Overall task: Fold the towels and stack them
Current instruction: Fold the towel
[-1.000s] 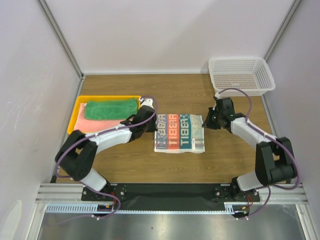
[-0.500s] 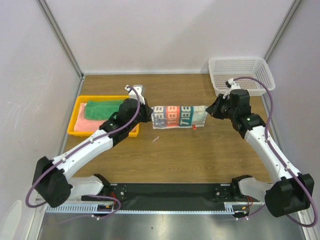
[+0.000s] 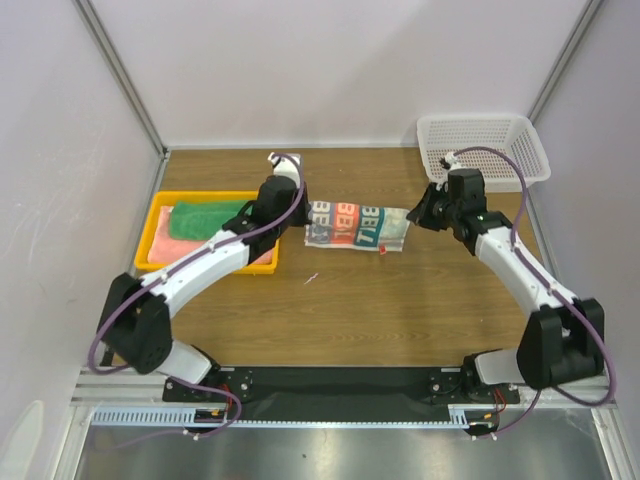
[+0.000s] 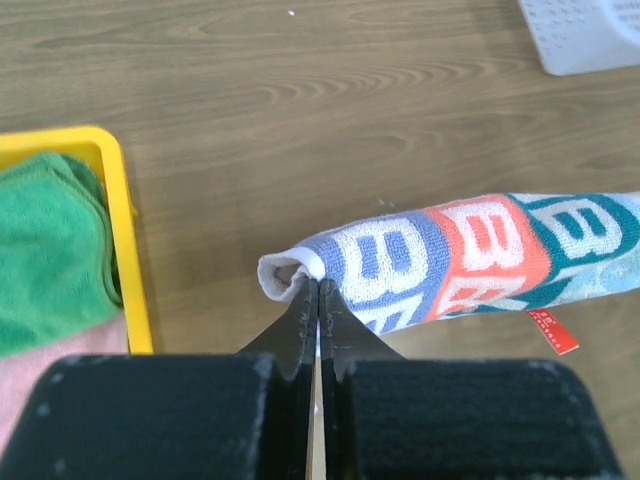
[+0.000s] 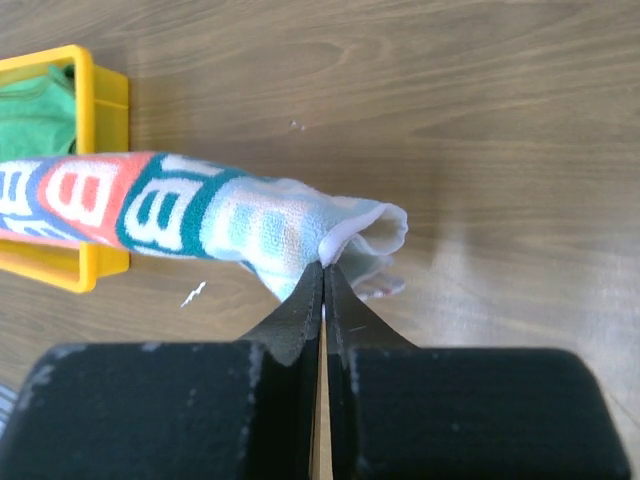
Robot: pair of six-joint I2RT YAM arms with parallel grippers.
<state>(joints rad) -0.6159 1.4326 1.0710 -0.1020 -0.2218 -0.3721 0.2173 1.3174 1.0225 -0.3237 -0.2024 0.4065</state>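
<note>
Now the patterned towel (image 3: 357, 226) is held stretched above the wooden table (image 3: 400, 310), just beside the yellow tray (image 3: 215, 195) with the green towel (image 3: 205, 218). The left gripper (image 4: 318, 292) is pressed together on its left end, and the right gripper (image 5: 323, 268) pinches the right end. It seems soft, light and floppy, so gripping the end folds through all layers looks safest.

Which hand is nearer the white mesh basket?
Right. The right hand pinches the patterned towel at its right end, close to the basket's near-left corner. The left hand pinches the towel's left end, beside the yellow tray, much farther away.
</note>
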